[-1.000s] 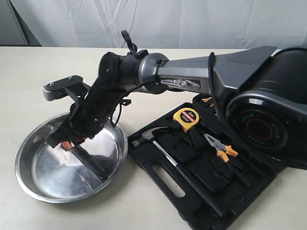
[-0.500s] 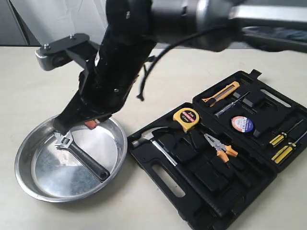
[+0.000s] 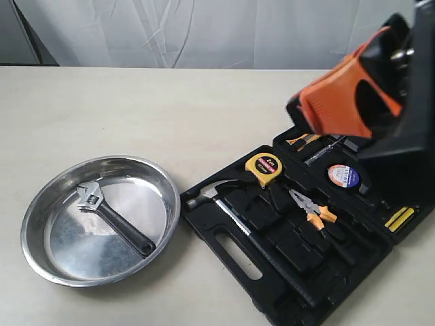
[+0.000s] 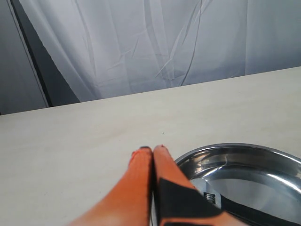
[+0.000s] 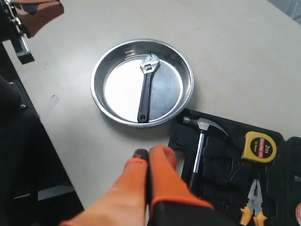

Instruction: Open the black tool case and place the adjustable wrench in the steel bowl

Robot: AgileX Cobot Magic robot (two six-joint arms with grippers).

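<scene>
The adjustable wrench (image 3: 112,219) lies flat in the steel bowl (image 3: 41,265), silver head toward the far rim, with nothing touching it. To the bowl's right, the black tool case (image 3: 231,252) lies open. My right gripper (image 3: 299,112) hangs high over the case's far half, orange fingers shut and empty. From its wrist view the right gripper (image 5: 150,155) is above the case's (image 5: 221,174) near corner, with the bowl (image 5: 99,61) and wrench (image 5: 145,94) beyond it. My left gripper (image 4: 151,149) is shut and empty beside the bowl's rim (image 4: 235,147), the wrench head (image 4: 212,197) just behind one finger.
The open case holds a claw hammer (image 3: 234,217), a yellow tape measure (image 3: 264,168), orange-handled pliers (image 3: 314,212), a roll of tape (image 3: 342,175) and screwdrivers (image 3: 399,219). The dark robot base (image 5: 19,155) stands past the table edge in the right wrist view.
My right gripper let go of the wrench in the bowl, rose and swung right to above the case. The wrench now lies free in the bowl.
</scene>
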